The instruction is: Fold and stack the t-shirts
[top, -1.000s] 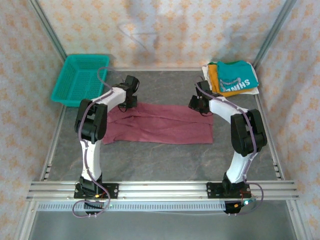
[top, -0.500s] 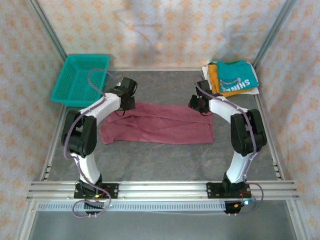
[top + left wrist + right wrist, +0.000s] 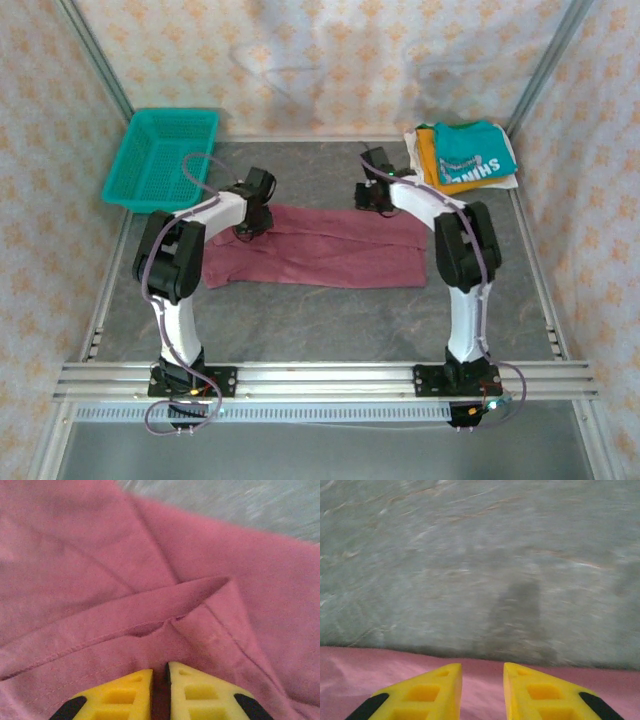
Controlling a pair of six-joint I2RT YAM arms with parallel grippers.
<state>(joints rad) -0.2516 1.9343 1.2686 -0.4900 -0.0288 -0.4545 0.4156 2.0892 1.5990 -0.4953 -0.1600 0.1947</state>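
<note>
One maroon t-shirt lies flattened into a long band across the middle of the overhead frame, on the grey table. Three folded tees sit stacked at upper right, and a teal basket stands at upper left. My left gripper rests on the band's upper left edge. My right gripper hangs at its upper edge, right of centre. I judge the cotton light and limp: it will sag and drag unless lifted at two points at once, so hems and corners are where to pinch.

Left wrist camera: the detail the overhead misses is a stitched hem doubled over with a small pucker, just ahead of my yellow fingers. They stand nearly pressed together, a dark slit between them; whether they nip fabric I cannot tell.

Right wrist camera: my fingers stand slightly spread, gripping nothing. The shirt's edge runs along the bottom of the frame, with bare table above.
</note>
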